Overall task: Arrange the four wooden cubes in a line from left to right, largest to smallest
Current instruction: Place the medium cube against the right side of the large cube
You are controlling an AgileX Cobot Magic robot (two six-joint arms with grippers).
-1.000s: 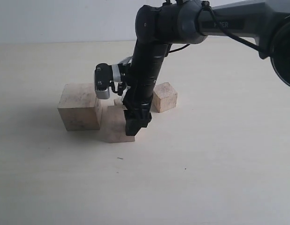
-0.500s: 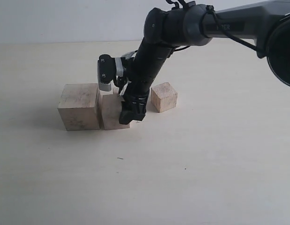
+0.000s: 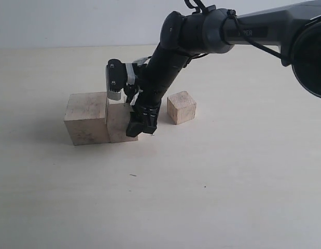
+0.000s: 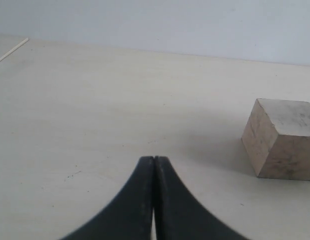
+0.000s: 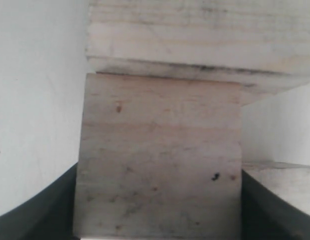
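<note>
- The right gripper (image 3: 140,123) points down at the table (image 3: 227,197). Its black fingers (image 5: 44,215) are clamped on two opposite sides of the second-largest cube (image 3: 117,122), at the end of the block that faces away from the largest one.
- The right arm (image 3: 201,31) comes in from the upper right of the exterior view and crosses the middle. It bends at a dark rounded joint and slopes down to the left. A grey-and-silver module (image 3: 114,83) sticks out from the wrist.
- The held cube is pale beige wood with fine straight grain, a few dark specks and square edges. It sits on the table.
- The largest cube (image 3: 86,118) is the leftmost block, of the same speckled wood. The held cube stands flush against its right face, and their front faces are nearly level.
- A smaller cube (image 3: 181,107) sits apart to the right of the gripper, a little further back and turned slightly.
- The right wrist view shows the corner of another pale block (image 5: 280,195) just beside the held cube. Which block it is cannot be told.
- The left gripper (image 4: 153,160) hovers over bare table with its curved black fingers pressed together and nothing between them. One speckled cube (image 4: 282,140) stands well ahead of it and to one side.
</note>
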